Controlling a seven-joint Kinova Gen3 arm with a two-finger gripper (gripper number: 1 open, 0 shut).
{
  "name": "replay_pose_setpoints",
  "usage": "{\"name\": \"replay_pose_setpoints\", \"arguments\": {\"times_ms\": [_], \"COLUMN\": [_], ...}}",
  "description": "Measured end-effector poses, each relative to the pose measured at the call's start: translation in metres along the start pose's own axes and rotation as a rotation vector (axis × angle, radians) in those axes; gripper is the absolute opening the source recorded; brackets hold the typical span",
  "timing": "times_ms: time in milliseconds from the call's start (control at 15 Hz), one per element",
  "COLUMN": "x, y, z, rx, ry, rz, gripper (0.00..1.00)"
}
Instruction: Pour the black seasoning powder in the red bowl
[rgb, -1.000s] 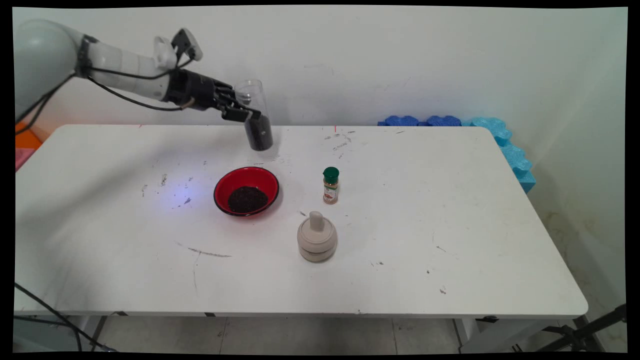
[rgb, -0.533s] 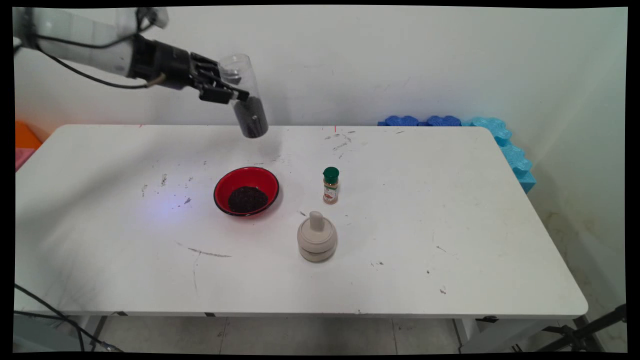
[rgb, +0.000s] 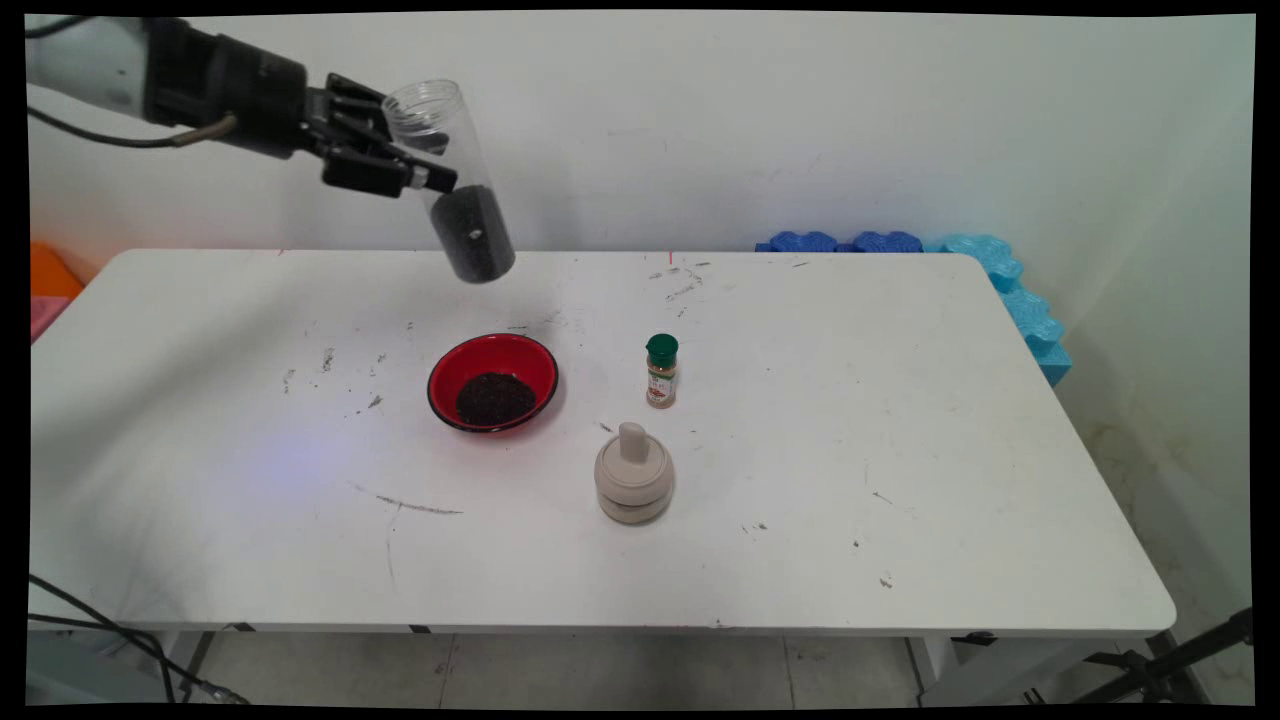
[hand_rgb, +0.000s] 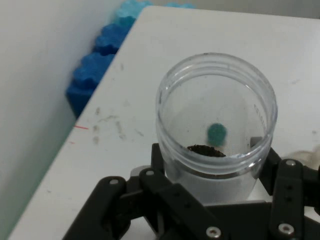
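clear plastic jar (rgb: 455, 180) | cylindrical, dark grains inside | clamped by fingers (rgb: 385, 175)

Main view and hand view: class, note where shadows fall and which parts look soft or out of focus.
Main view: sharp; soft shadows lie right of the red bowl and the spice bottle, and a faint one on the table under the held clear jar. Hand view: jar rim fairly crisp, blue foam behind it soft.

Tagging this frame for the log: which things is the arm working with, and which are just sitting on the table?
In play:
- tool, shut on the clear jar
- clear jar, part-filled with dark grains, held tilted above the table
- red bowl, dark grains inside, nearest below

Lying about:
- spice bottle, green cap
- beige lidded pot
- blue foam pieces
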Motion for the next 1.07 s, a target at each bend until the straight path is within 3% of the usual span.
{"name": "replay_pose_setpoints", "arguments": {"times_ms": [400,1067], "x": [-0.009,-0.042], "y": [0.026,0.036], "z": [-0.012,0.027], "rx": [-0.076,-0.128], "ry": [-0.048,-0.128], "rz": [-0.013,-0.033], "gripper": [0.00,0.00]}}
